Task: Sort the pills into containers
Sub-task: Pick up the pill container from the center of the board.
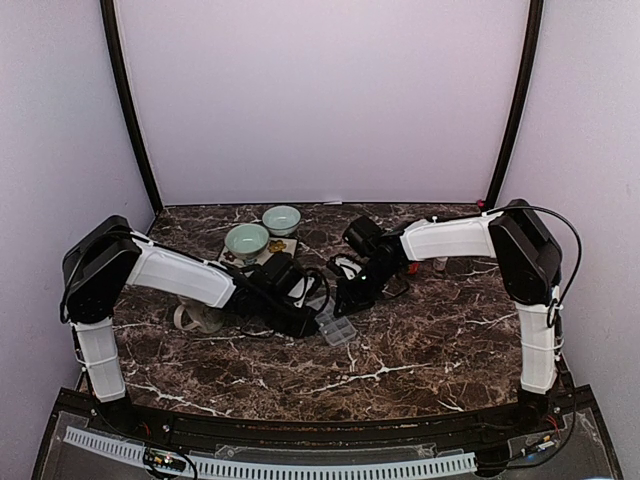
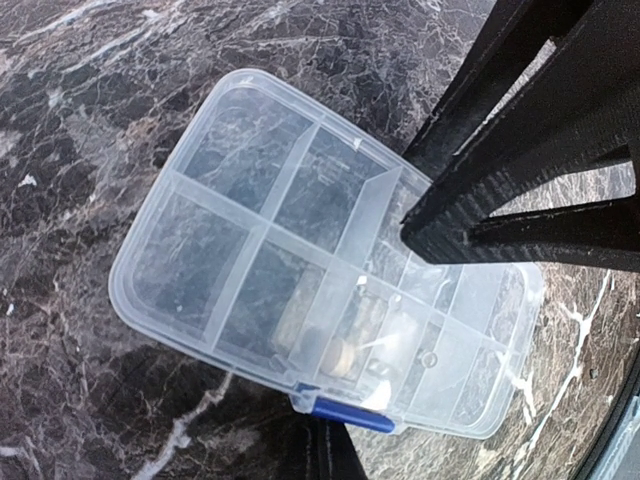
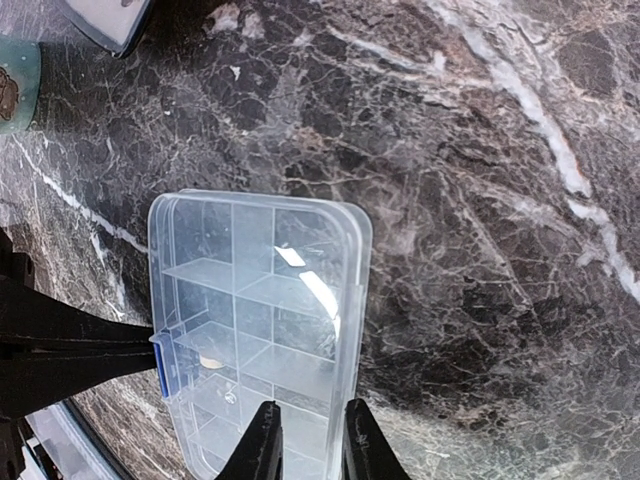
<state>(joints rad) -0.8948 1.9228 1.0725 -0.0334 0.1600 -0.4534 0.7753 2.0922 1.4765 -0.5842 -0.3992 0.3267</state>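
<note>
The clear organiser box [image 3: 255,300] lies flat near the middle of the bench [image 1: 430,350], with marble running on to the front and right edges. The left fingers [image 3: 90,345], closed, touch the blue latch [image 3: 160,365] on its long edge. The right fingers [image 3: 262,445] stand slightly apart over the opposite long edge; whether they grip it is unclear. One round pill [image 3: 211,362] sits in a cell beside the latch.

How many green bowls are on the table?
2. The nearer green bowl sits left of centre on the table; the farther green bowl is just behind it, slightly right, toward the back wall. More may be hidden from view.
</note>
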